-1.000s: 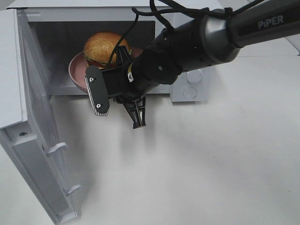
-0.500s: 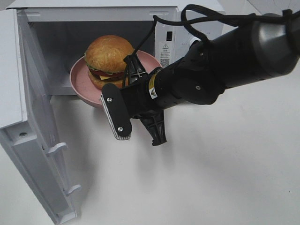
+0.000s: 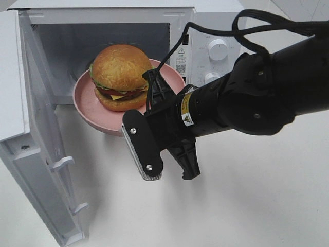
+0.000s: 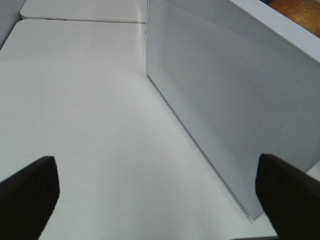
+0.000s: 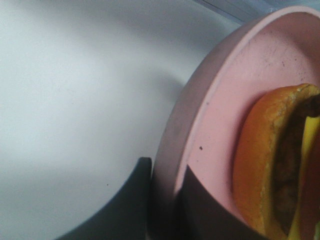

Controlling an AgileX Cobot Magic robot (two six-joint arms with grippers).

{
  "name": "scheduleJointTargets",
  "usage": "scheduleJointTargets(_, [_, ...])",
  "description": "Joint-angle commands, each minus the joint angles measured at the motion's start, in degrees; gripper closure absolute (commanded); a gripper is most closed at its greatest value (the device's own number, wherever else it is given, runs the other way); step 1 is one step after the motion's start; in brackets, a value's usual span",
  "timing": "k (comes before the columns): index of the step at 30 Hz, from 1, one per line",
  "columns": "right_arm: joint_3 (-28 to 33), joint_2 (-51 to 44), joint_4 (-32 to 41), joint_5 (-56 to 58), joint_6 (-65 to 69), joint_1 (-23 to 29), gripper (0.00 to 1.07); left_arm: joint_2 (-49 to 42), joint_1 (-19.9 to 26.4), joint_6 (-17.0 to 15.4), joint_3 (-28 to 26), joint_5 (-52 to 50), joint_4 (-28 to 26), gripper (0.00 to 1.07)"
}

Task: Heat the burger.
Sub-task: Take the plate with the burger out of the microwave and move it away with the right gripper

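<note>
On the white table [image 3: 247, 195], the right gripper [image 5: 167, 200] pinches the plate [image 3: 85, 105] rim; beyond its fingers, the soft, stacked burger [image 3: 119, 77] likely slides if tilted, while the left gripper [image 4: 160, 195] gapes empty.

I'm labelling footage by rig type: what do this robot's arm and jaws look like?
The right arm is bulky, with glossy black housing and visible screws. Black cables loop over it. A yellow warning sticker sits near the wrist. A black camera block with a ribbed grey edge is mounted there. The right gripper is black latticed plastic.
</note>
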Motion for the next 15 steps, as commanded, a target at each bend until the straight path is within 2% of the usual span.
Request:
scheduleJointTargets(1, [0.7,-2.8,-0.9,-4.2,-0.1,0.3,1.07,-0.5,0.2,-0.3,0.2,-0.3,0.0,0.07])
scheduleJointTargets(15, [9.0,-11.8,-0.9,-2.0,3.0,3.0,1.07,-0.5,0.2,-0.3,0.2,-0.3,0.0,0.07])
